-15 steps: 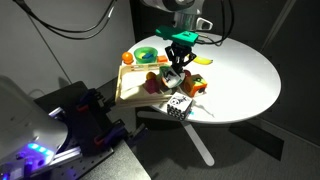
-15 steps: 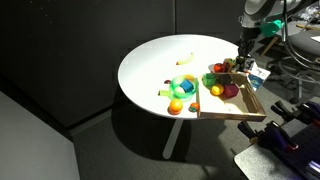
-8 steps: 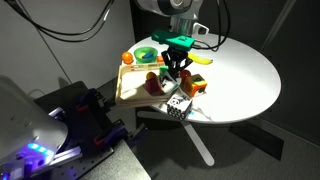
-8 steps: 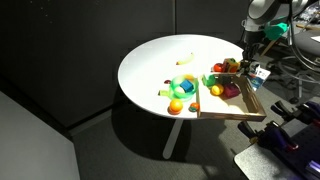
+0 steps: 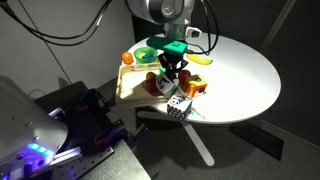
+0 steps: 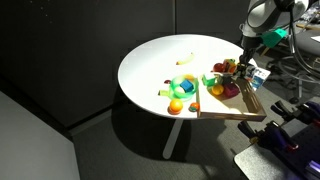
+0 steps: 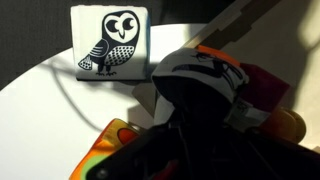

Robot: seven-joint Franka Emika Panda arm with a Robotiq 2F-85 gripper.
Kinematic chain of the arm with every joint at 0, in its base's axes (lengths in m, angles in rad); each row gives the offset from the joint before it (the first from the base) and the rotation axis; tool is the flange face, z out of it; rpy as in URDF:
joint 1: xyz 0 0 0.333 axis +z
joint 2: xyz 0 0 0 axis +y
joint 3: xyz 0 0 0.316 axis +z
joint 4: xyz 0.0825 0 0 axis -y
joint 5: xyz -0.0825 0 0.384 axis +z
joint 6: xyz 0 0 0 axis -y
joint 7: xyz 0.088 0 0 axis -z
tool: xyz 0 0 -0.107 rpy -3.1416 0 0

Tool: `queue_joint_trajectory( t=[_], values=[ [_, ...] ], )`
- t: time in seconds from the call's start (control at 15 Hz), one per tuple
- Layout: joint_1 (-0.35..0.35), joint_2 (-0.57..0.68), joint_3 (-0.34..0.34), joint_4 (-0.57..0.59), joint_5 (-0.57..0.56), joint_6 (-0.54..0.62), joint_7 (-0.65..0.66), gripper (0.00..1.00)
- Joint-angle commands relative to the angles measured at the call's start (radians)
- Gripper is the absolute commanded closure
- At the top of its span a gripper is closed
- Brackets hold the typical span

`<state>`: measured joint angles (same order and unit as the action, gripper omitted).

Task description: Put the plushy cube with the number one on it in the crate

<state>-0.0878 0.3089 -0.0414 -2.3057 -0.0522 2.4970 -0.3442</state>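
Note:
The light wooden crate (image 5: 125, 92) sits at the table's edge and holds several coloured toys; it also shows in an exterior view (image 6: 236, 115). A black-and-white plush cube (image 5: 178, 108) stands outside the crate at the table's rim. In the wrist view it shows an owl face (image 7: 112, 42); no number is visible. My gripper (image 5: 172, 74) hangs low at the crate's edge by that cube, fingers nearly shut. It holds a white, black and orange plush toy (image 7: 205, 70). In the wrist view my gripper (image 7: 190, 140) is a dark shape.
A round green bowl (image 5: 146, 54) with toys stands behind the crate, also in an exterior view (image 6: 183, 88). A banana (image 5: 201, 59) lies on the white round table (image 5: 245, 80). Dark equipment stands below the table's edge near the crate.
My gripper has come down and a little toward the crate, from above the toys to just over them. The cube and the crate have not moved.

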Motion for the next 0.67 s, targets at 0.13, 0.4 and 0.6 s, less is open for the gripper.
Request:
queue_joint_trajectory(
  t=[0.13,0.4,0.6],
  values=[
    [0.02,-0.003,-0.008,-0.037,-0.053,0.071,0.084,0.43],
    [0.023,-0.005,-0.008,-0.042,-0.054,0.083,0.115,0.12],
    [0.025,-0.007,-0.009,-0.041,-0.058,0.071,0.126,0.0]
  ],
)
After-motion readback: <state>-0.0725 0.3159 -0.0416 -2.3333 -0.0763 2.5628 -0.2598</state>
